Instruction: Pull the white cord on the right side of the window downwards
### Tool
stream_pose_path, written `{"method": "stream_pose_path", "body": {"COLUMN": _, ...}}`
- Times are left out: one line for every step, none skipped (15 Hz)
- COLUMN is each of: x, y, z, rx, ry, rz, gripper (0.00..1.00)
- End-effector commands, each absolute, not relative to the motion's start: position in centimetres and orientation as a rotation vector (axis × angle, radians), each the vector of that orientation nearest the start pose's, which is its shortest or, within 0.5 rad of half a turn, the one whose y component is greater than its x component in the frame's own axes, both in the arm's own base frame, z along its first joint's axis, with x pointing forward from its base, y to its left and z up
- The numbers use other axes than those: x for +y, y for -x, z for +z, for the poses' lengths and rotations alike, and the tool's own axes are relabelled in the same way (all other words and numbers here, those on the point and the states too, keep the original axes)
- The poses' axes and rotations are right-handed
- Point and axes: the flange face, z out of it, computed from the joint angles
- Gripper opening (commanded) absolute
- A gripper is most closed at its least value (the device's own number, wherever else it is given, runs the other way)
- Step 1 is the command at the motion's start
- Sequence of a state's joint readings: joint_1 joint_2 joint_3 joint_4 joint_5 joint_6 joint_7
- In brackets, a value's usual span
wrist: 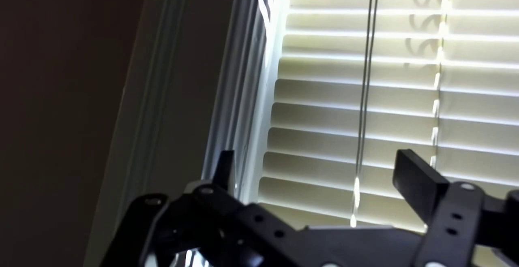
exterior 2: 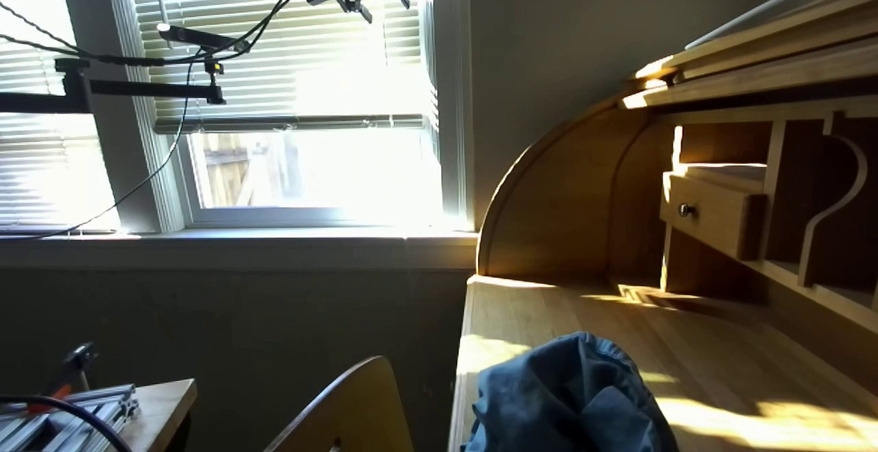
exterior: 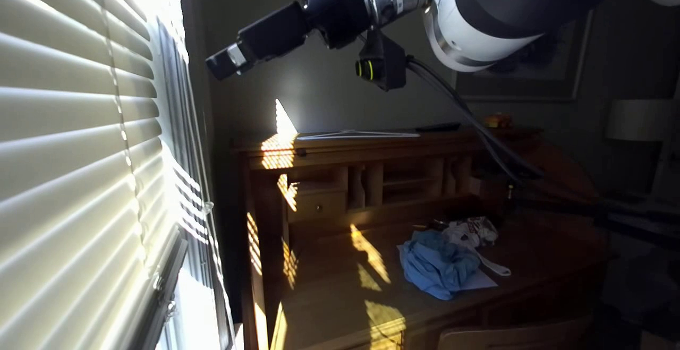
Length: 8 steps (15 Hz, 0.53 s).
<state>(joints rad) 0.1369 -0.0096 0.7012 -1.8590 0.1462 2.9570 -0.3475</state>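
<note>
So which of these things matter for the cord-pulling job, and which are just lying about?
For the job:
the claw, open
the blind pull cord
the window
its horizontal slat blinds

Just lying about:
the crumpled blue cloth on the roll-top desk
the wooden chair
the lampshade
the framed picture

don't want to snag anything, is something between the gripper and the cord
Nothing visible stands in the way. In the wrist view the cord shows in the gap between the open jaws of the gripper, with the blinds behind it. How far beyond the jaws it hangs, I cannot tell.
</note>
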Motion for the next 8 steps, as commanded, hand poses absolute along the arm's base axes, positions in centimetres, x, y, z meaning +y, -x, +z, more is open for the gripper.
{"method": "stream_pose_path", "body": {"x": 45.95, "y": -41.60, "z": 66.58, "rx": -1.191, "ry": 2.022, "rz": -1.434, "gripper": 1.00}}
{"method": "stream_pose_path", "body": {"x": 46.04, "y": -41.62, "z": 66.80, "rx": -1.188, "ry": 2.016, "rz": -1.440, "gripper": 1.00}}
{"method": "stream_pose_path", "body": {"x": 46.28, "y": -41.65, "z": 67.01, "rx": -1.185, "ry": 2.004, "rz": -1.441, "gripper": 1.00}}
{"method": "stream_pose_path", "body": {"x": 46.33, "y": -41.74, "z": 67.10, "rx": -1.185, "ry": 1.997, "rz": -1.452, "gripper": 1.00}}
{"method": "stream_pose_path", "body": {"x": 46.42, "y": -41.85, "z": 67.20, "rx": -1.178, "ry": 1.987, "rz": -1.460, "gripper": 1.00}}
{"method": "stream_pose_path", "body": {"x": 46.70, "y": -41.96, "z": 67.25, "rx": -1.176, "ry": 1.972, "rz": -1.460, "gripper": 1.00}}
{"method": "stream_pose_path", "body": {"x": 46.86, "y": -42.05, "z": 67.32, "rx": -1.175, "ry": 1.962, "rz": -1.466, "gripper": 1.00}}
{"method": "stream_pose_path", "body": {"x": 46.91, "y": -42.09, "z": 67.45, "rx": -1.171, "ry": 1.958, "rz": -1.470, "gripper": 1.00}}
